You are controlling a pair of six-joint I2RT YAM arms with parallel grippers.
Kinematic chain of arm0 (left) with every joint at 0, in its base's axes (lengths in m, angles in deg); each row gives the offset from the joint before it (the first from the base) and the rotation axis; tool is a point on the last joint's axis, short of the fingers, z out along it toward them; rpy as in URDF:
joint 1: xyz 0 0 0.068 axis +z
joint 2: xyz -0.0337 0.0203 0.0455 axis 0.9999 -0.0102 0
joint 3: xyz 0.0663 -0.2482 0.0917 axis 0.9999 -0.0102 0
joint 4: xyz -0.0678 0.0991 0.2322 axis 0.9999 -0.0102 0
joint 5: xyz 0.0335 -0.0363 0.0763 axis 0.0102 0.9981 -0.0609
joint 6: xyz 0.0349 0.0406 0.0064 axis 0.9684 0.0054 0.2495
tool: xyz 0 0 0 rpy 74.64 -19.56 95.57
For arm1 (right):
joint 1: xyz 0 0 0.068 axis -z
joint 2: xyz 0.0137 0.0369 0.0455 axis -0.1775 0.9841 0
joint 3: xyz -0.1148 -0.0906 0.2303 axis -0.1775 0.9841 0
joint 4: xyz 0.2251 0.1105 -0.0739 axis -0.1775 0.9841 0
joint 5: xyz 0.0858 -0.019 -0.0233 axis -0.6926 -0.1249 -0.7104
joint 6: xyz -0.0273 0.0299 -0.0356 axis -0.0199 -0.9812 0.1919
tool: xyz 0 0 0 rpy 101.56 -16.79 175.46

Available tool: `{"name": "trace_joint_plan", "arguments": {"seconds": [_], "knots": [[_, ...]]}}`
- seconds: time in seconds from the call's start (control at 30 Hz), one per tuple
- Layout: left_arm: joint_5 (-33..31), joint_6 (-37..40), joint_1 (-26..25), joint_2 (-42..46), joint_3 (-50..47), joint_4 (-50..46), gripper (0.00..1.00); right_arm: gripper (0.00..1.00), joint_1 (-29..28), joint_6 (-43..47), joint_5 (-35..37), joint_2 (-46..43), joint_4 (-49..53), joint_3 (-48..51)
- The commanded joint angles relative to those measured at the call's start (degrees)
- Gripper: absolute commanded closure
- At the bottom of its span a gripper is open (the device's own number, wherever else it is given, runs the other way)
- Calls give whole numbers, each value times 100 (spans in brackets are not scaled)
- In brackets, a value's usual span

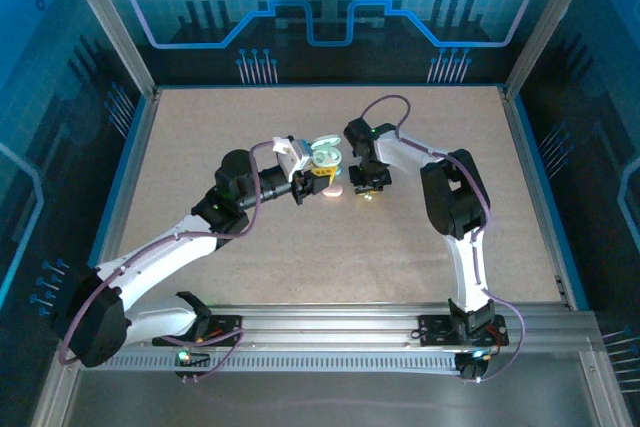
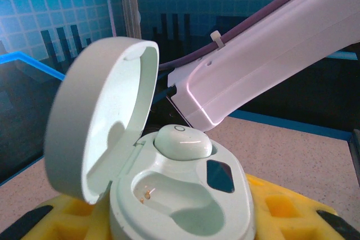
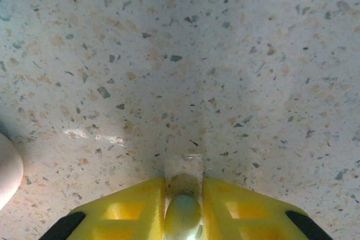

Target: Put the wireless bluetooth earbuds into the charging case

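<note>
At the middle of the table point(image 1: 250, 277), gripped between the yellow fingers of the left gripper point(image 1: 312, 179) point(image 2: 174, 223): a pale green charging case point(image 1: 325, 154) point(image 2: 225, 206). Clamped narrow on its base, one finger point(image 2: 53, 220) at each side. Lifted off the surface.

Open, with the lid point(image 2: 95, 127) swung up and to the left in the left wrist view. Inside, two hollows. In the far one, a seated earbud point(image 2: 183, 141), glossy and whitish green, with a small ring marked on top. In the near hollow point(image 2: 169, 195), only tiny gold contacts at its left side.

Behind the case, crossing the upper right of that view: the white link of the right arm point(image 2: 270, 66), with a purple cable point(image 2: 194, 55) running along it.

Just right of the case from above: the right gripper point(image 1: 368, 185) point(image 3: 183, 186), pointed down at the table, near the left one but apart from it. Part open around a loose earbud point(image 3: 183, 214), pale and rounded, at the very tips of its yellow fingers point(image 3: 124, 212) on the speckled surface. Fingers touching the table or not, cannot tell.

Between the two grippers and slightly nearer: a pink rounded piece point(image 1: 333, 192) lying on the table, too small to identify further. At the left border of the right wrist view, a pale pink curved edge point(image 3: 7, 170) on the surface.
</note>
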Motion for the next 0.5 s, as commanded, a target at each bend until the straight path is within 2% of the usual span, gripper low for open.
{"name": "trace_joint_plan", "arguments": {"seconds": [0.0,0.17,0.47], "knots": [[-34,72,-18,120,-80,58,74,76,-109,-102,22,134,241,-94],[-43,73,-14,119,-78,57,74,83,-119,-118,3,-41,188,-38],[-93,100,-13,72,-94,86,74,84,-67,-207,-223,-1087,-16,399]]}}
